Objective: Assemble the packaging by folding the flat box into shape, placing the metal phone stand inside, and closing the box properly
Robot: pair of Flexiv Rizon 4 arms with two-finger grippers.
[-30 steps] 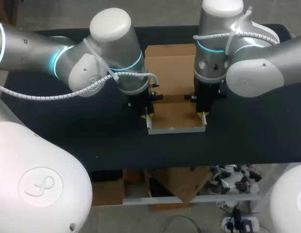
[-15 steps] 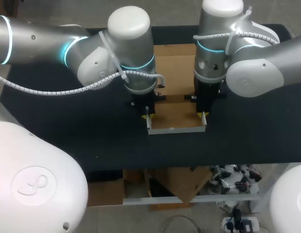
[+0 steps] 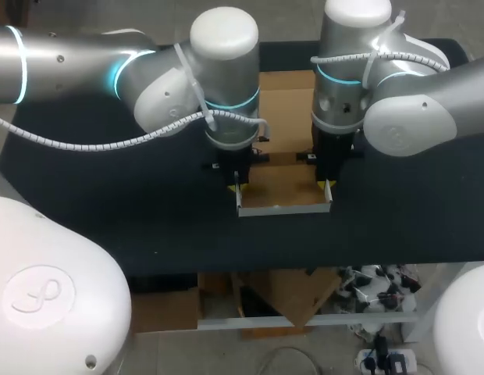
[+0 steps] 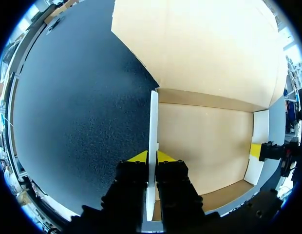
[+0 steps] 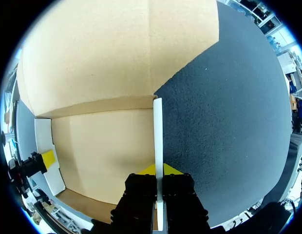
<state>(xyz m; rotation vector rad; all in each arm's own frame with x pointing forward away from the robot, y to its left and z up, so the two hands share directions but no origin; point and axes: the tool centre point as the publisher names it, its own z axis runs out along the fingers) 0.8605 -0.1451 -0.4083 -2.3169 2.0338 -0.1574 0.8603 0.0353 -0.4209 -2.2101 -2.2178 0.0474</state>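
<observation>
Left gripper (image 4: 152, 157) is clenching on the left side flap (image 4: 153, 117) of the box (image 4: 204, 141). Its fingers are nearly together, with one yellow tip on each face of the thin white flap, which is standing upright. Right gripper (image 5: 157, 169) is grasping the right side flap (image 5: 157, 129) the same way, with the flap upright between its tips. The box is sitting open on the table (image 3: 109, 211), its brown floor spanning the gap between the two grippers, on the inner side of each. The lid panel (image 3: 285, 109) is stretching out ahead of both grippers, past a fold line. Head view is showing a low front wall (image 3: 282, 209) joining the two flaps on the robot's side of the grippers; the wrist views are barely catching it. Each wrist view is showing the other arm's yellow tip at the far flap across the box floor. In head view the wrists are covering most of the fingertips.
</observation>
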